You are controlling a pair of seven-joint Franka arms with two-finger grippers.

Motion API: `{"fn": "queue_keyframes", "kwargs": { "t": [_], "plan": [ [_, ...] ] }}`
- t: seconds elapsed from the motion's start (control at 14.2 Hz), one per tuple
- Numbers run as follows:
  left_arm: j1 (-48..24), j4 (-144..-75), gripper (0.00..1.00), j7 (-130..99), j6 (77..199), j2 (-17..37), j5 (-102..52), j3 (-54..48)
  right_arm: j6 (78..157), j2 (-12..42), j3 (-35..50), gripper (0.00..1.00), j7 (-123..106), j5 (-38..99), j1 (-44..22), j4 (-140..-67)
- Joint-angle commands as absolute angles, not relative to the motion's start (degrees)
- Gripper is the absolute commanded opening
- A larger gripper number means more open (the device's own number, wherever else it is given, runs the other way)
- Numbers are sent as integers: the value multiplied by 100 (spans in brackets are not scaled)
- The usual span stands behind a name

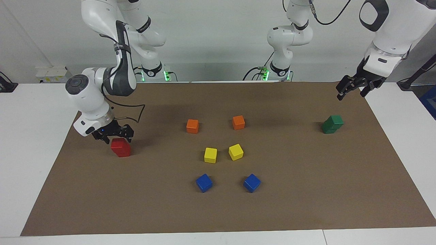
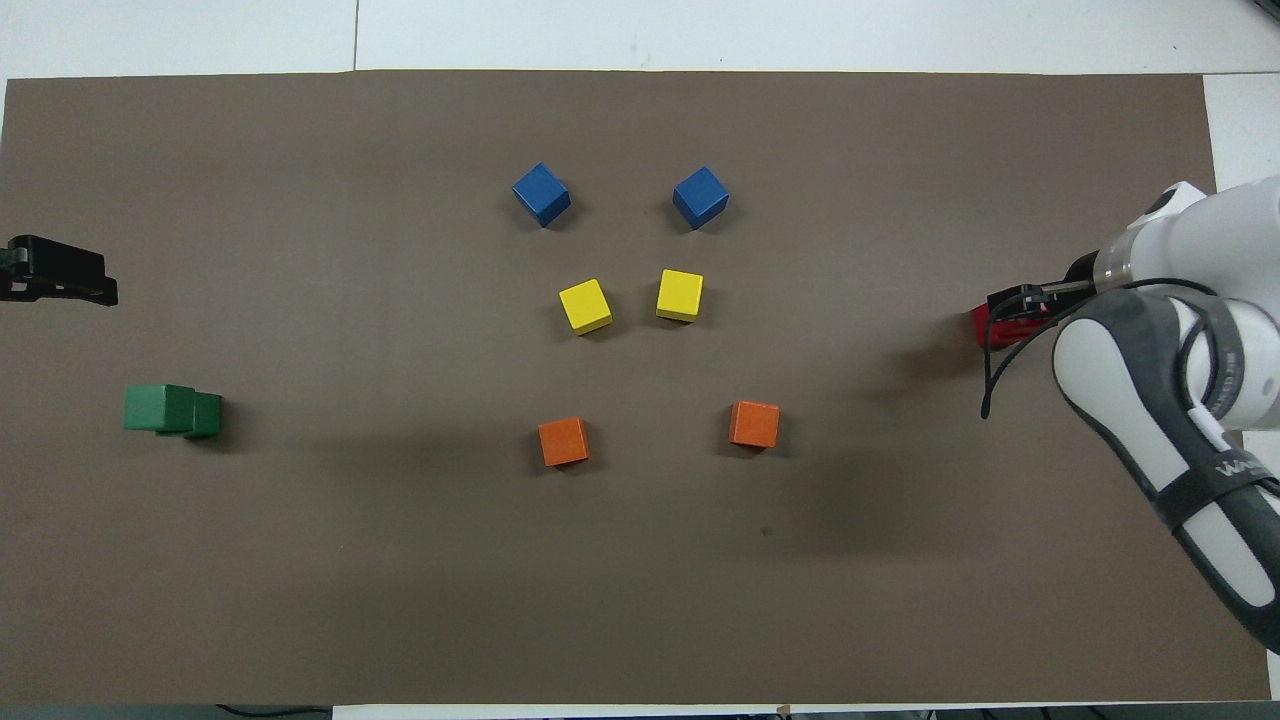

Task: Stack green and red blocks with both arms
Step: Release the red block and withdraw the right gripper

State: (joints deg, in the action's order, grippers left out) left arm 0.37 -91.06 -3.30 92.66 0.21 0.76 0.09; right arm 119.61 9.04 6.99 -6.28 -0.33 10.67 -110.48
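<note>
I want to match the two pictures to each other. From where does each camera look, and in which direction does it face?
Facing view: high, across the table, looking at the robots; both arms show in part, right claw just above the red stack, left claw raised near the green stack.
Overhead view: high above the robots' end, looking steeply down; only the right forearm and the left claw show.
Shared: brown mat, green stack, orange, yellow and blue cubes, turned half around.

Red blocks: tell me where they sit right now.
The red blocks sit stacked on the brown mat toward the right arm's end of the table, just under the open right gripper, well apart from the orange cubes.
</note>
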Motion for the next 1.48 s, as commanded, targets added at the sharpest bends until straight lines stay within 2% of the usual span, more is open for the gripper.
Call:
{"fn": "queue_keyframes", "kwargs": {
  "t": [0.0,0.28,0.49,1.41],
  "plan": [
    [167,-9035,100,-290,9237,0,35,-88,10919,608,729,100,-546,27,880,-10224],
    [132,-9044,100,-290,9237,17,26,-105,10311,-130,738,100,-378,61,765,-10160],
    [105,-9053,100,-290,9237,18,26,-105,9819,-447,738,100,-404,62,765,-10169],
    [35,-9062,100,-290,9299,18,-9,-123,9555,-281,694,100,-387,53,853,-9976]
  ]
}}
